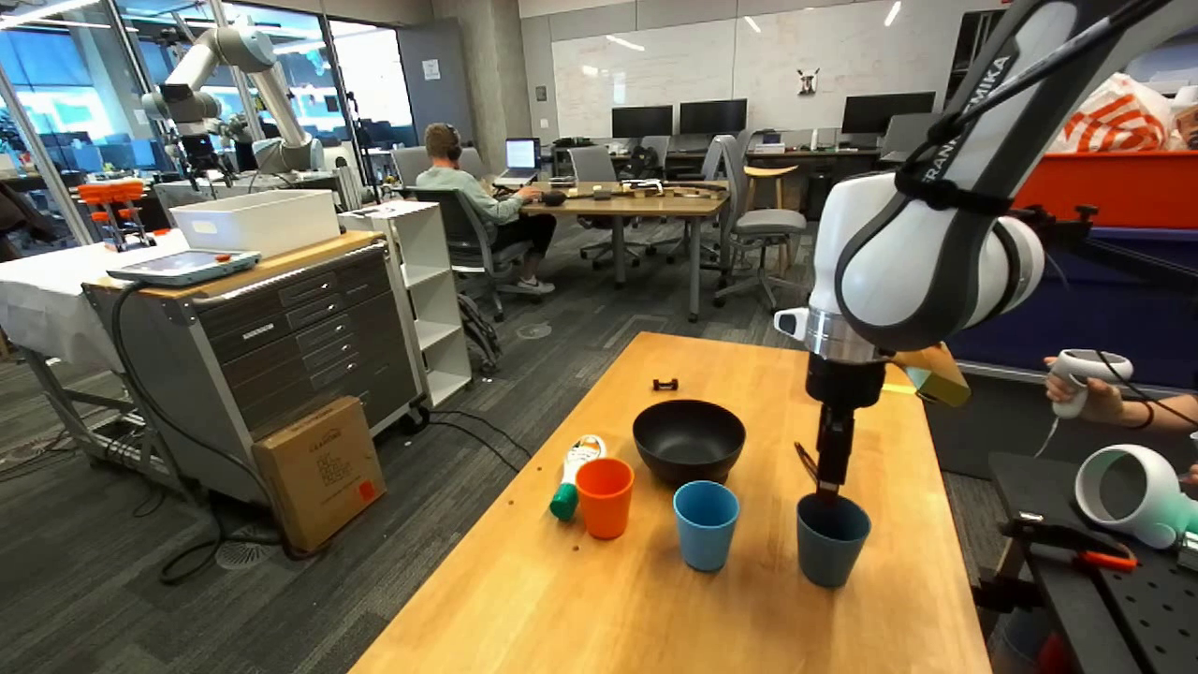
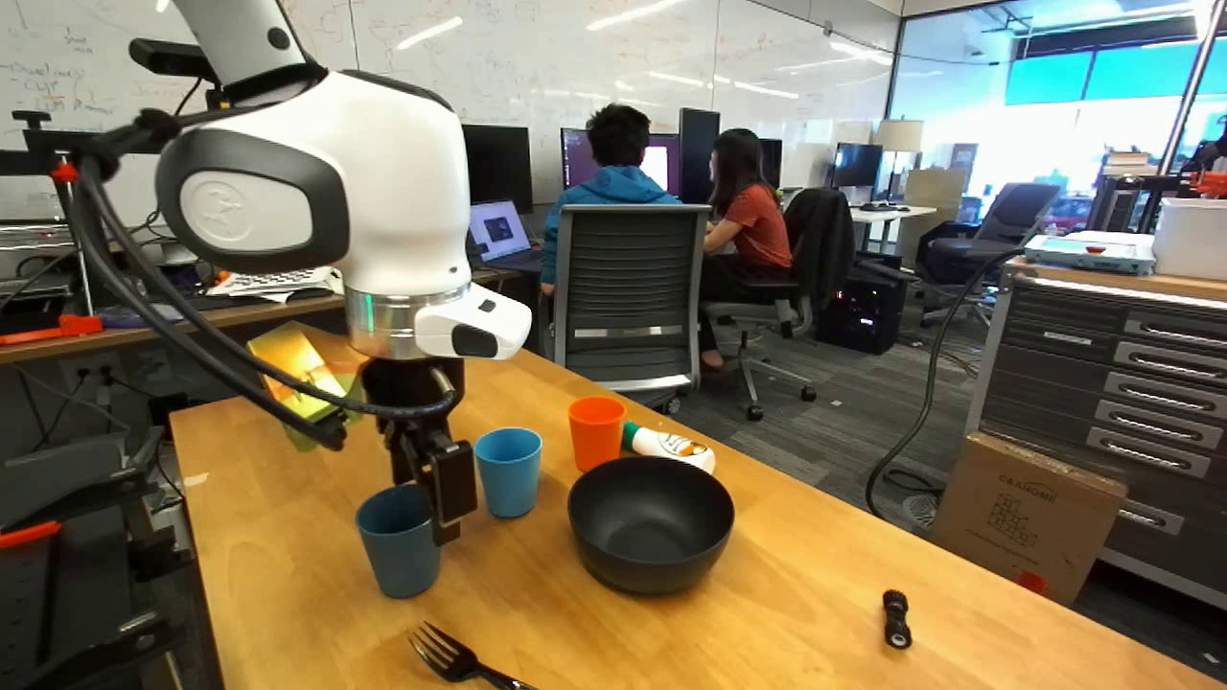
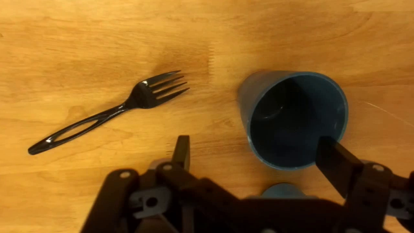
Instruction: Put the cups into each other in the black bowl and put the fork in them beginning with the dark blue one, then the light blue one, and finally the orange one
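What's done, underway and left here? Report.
Looks done: nothing; the dark blue cup, light blue cup and orange cup stand apart outside the black bowl. Underway: the open gripper is at the dark blue cup, not gripping it. Left: nesting all three in the bowl, then the fork, lying on the table.

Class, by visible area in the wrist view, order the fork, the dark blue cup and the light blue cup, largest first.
1. Dark blue cup
2. Fork: longer, but slender
3. Light blue cup: only a sliver shows past the pincer, so its full size is unsure
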### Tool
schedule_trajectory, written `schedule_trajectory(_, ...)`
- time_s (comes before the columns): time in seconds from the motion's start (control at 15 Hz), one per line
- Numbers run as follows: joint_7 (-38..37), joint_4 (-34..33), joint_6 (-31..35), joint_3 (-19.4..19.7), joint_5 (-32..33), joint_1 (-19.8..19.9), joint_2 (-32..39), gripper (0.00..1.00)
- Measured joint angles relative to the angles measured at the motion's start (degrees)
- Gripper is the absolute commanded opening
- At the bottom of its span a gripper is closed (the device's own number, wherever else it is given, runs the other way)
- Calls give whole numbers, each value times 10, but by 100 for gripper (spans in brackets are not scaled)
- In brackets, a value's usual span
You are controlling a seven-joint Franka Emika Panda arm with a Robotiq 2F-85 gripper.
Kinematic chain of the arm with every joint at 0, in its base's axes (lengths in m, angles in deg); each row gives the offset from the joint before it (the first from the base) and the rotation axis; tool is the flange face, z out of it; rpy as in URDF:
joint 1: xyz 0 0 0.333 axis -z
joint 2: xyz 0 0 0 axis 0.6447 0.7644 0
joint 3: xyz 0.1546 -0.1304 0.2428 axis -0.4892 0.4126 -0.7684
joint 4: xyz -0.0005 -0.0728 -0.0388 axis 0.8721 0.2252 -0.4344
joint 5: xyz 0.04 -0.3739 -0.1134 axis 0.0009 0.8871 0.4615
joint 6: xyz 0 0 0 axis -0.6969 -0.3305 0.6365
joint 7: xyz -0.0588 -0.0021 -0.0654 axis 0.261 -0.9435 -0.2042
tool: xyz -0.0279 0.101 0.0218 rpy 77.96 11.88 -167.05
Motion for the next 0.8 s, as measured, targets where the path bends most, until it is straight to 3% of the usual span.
schedule_trajectory(0.07,0,-7,4,-3,0,1,13,100)
schedule_trajectory(0.13,0,-14,7,-7,-1,1,25,83)
schedule_trajectory(0.27,0,-27,9,-13,-2,4,48,66)
schedule_trajectory(0.8,-5,-49,20,-124,12,120,78,5)
